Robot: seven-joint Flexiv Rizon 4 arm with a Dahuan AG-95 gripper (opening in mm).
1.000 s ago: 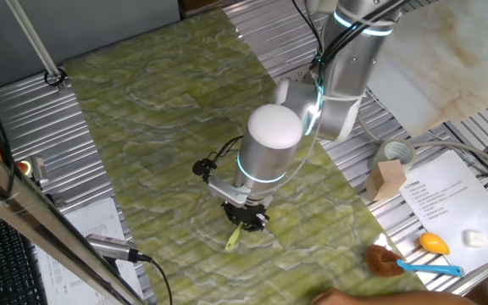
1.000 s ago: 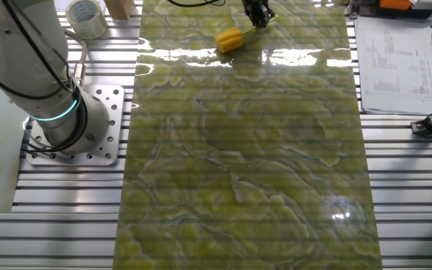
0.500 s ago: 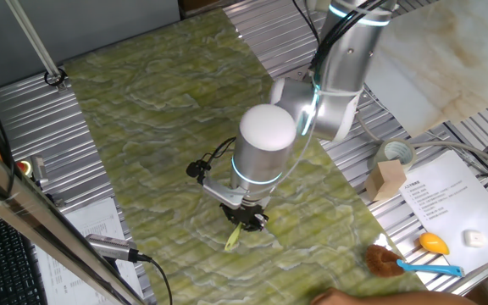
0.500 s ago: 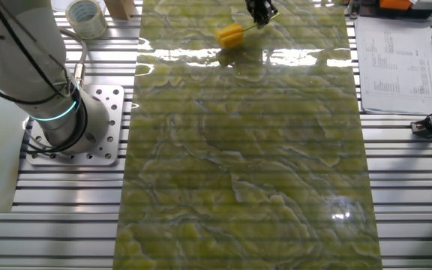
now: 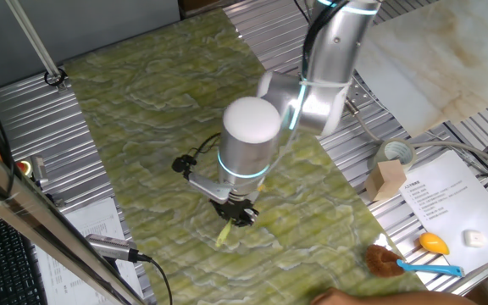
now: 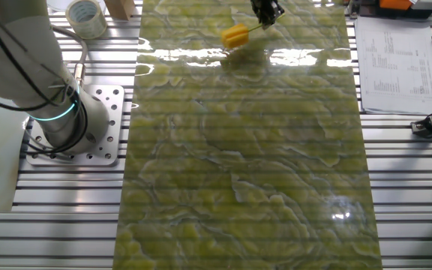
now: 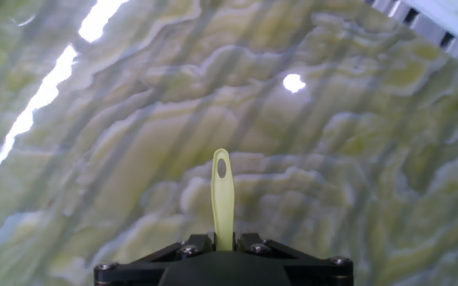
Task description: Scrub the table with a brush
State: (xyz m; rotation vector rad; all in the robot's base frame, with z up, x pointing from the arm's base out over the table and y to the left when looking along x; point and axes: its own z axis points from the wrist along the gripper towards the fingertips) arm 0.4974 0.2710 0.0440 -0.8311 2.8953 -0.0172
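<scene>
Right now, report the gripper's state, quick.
Gripper: closed on the thin handle of the yellow brush, whose head is above the green marbled table.

In the hand view the brush shows only its handle; the head is hidden behind the gripper, whose body the bottom edge cuts off. In one fixed view the arm's housing covers most of the brush head

The arm bends over and down, wrist turned low — its gripper points downward, jaws closed tight on a thin handle — fingers barely visible
</scene>
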